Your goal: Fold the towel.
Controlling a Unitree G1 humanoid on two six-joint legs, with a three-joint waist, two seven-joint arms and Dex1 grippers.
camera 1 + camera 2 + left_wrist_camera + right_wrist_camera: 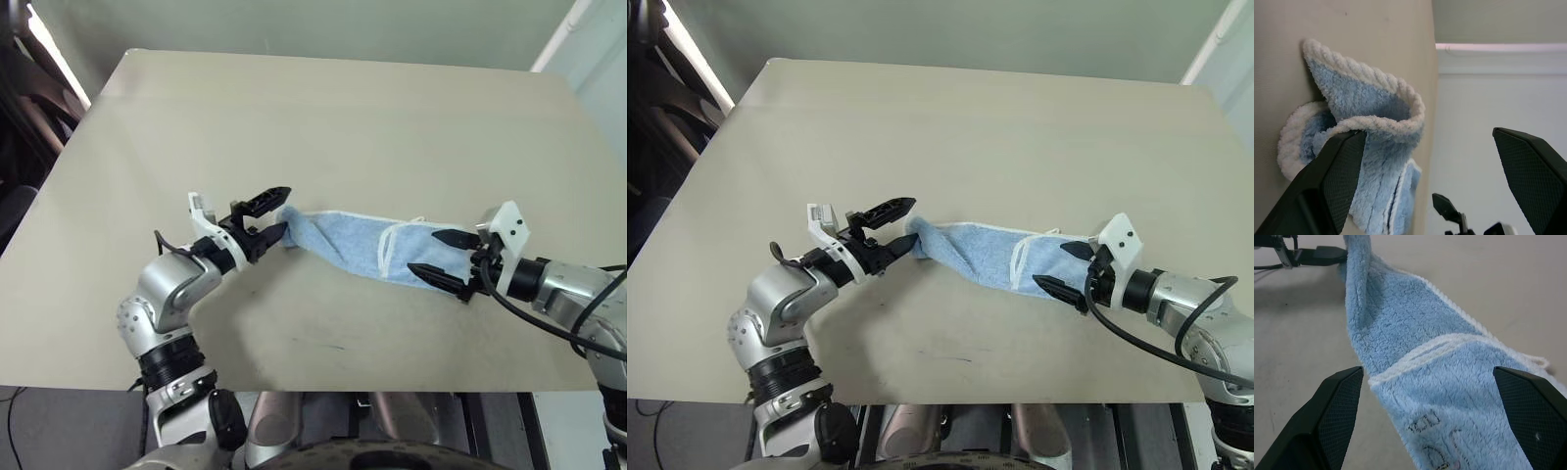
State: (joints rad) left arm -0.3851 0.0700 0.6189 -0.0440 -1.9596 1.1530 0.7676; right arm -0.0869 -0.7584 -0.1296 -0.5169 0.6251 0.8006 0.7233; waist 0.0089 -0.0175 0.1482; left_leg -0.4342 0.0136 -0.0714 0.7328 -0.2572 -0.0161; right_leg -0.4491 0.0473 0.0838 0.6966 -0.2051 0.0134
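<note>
Both grippers are sitting nearest to me with their 2 black fingers spread wide and gripping nothing: I'm seeing the left gripper (272,212) straddling the bunched left end of the towel (358,243), and the right gripper (444,258) straddling its right end, where the cloth is lying between the fingers. Stretching between them, the light blue towel is lying twisted and loosely folded on the beige table (323,117), its white edging (1422,355) running across it.
</note>
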